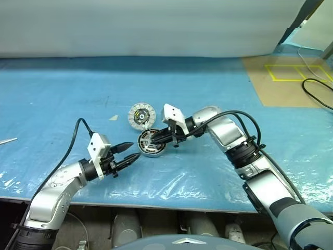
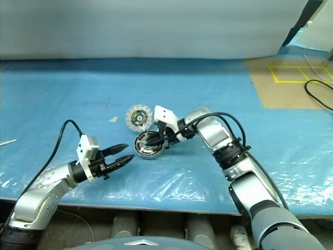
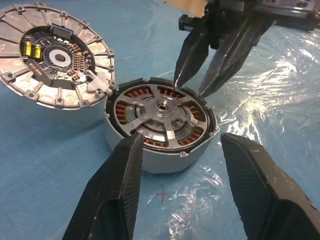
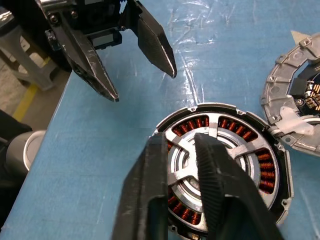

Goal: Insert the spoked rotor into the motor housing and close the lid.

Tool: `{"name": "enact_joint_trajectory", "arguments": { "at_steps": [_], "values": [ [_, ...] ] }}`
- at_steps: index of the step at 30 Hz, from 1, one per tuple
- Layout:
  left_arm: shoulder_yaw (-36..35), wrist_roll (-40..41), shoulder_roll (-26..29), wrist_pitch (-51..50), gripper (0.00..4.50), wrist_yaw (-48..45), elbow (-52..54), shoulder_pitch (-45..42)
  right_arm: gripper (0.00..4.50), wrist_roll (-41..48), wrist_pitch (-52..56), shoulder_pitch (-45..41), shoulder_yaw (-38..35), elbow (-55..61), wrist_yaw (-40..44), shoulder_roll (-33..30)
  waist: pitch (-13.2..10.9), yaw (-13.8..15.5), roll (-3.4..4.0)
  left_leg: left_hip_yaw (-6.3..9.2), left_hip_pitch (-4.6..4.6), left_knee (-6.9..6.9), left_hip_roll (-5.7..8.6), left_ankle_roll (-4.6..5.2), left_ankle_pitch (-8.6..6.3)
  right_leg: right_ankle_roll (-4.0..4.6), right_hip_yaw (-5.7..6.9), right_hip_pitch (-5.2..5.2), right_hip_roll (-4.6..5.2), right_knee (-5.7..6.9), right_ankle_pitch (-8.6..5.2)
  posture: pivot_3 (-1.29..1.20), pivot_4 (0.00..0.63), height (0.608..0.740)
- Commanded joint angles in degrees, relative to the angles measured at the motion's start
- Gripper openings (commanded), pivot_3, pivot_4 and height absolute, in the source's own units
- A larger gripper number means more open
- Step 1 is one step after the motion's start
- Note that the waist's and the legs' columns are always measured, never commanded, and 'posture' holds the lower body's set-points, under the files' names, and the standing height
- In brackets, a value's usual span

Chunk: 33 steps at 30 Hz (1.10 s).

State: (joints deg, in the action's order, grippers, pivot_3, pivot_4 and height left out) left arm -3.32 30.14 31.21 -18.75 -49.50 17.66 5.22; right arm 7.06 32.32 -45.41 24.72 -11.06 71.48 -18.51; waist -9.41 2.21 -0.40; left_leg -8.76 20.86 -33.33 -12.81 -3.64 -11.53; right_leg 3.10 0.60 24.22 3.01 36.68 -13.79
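Observation:
The motor housing (image 1: 151, 144), a short metal cup ringed with copper windings, stands on the blue table. The spoked rotor (image 3: 160, 107) sits inside it, its silvery spokes lying over the windings. The lid (image 1: 142, 115) lies just behind the housing, white-segmented face up, its rim touching the housing's. My right gripper (image 4: 180, 139) reaches in from the right and is closing, with its tips down on the rotor's spokes. My left gripper (image 1: 130, 152) is open and holds nothing. It points at the housing's near left side, a short gap away.
The blue table (image 1: 62, 94) is covered in crinkled clear film. A small white scrap (image 1: 113, 117) lies left of the lid. At the back right are a tan mat with yellow tape (image 1: 283, 73) and a black cable (image 1: 317, 91). The table's front edge runs close under both arms.

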Motion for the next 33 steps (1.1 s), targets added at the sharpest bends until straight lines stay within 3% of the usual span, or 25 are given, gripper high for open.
{"name": "enact_joint_trajectory", "arguments": {
  "at_steps": [1,11,17,27,33],
  "values": [
    [-1.24,0.64,0.76,-0.04,2.59,-0.24,1.48,-0.09,0.03,0.62,-0.07,-0.69,-1.23,-0.17,-2.73,1.76,0.0,0.12,0.0,0.0,-0.04,0.02,0.0,0.0,0.0,0.0,0.0,0.0,0.0,0.01,0.0,0.0,0.15,0.74],
    [-2.05,-0.16,-0.09,1.11,2.59,1.07,-0.74,-1.7,0.03,-1.76,-3.3,0.17,-0.57,-8.82,-6.93,3.93,0.0,0.31,0.0,0.0,0.02,0.01,0.06,-0.01,0.0,0.0,0.0,-0.03,0.05,-0.06,0.0,0.0,0.15,0.74],
    [-3.27,-0.85,0.01,1.74,2.59,2.14,-4.37,-3.3,0.03,-3.67,-4.22,2.48,1.73,-10.62,-5.59,1.73,0.01,0.38,0.0,0.0,-0.13,0.01,0.07,-0.01,0.0,0.0,0.0,-0.18,0.06,-0.05,0.0,0.0,0.15,0.74],
    [-6.72,-0.52,-1.76,2.35,2.59,2.85,-19.02,-13.19,0.03,14.1,13.83,-1.6,-11.03,11.86,-3.39,0.84,-0.01,0.56,0.01,0.01,-0.19,0.02,0.06,0.0,0.01,-0.01,0.0,-0.22,0.04,-0.05,0.0,0.0,0.15,0.74],
    [-5.66,-3.45,-3.84,5.2,2.59,1.7,-35.54,-24.08,0.03,15.91,18.72,1.52,-12.46,18.23,-8.32,-2.67,0.04,1.5,-0.07,0.03,-0.21,0.05,0.14,-0.02,0.01,-0.03,-0.01,-0.27,0.08,-0.1,0.01,0.0,0.15,0.74]
  ]
}}
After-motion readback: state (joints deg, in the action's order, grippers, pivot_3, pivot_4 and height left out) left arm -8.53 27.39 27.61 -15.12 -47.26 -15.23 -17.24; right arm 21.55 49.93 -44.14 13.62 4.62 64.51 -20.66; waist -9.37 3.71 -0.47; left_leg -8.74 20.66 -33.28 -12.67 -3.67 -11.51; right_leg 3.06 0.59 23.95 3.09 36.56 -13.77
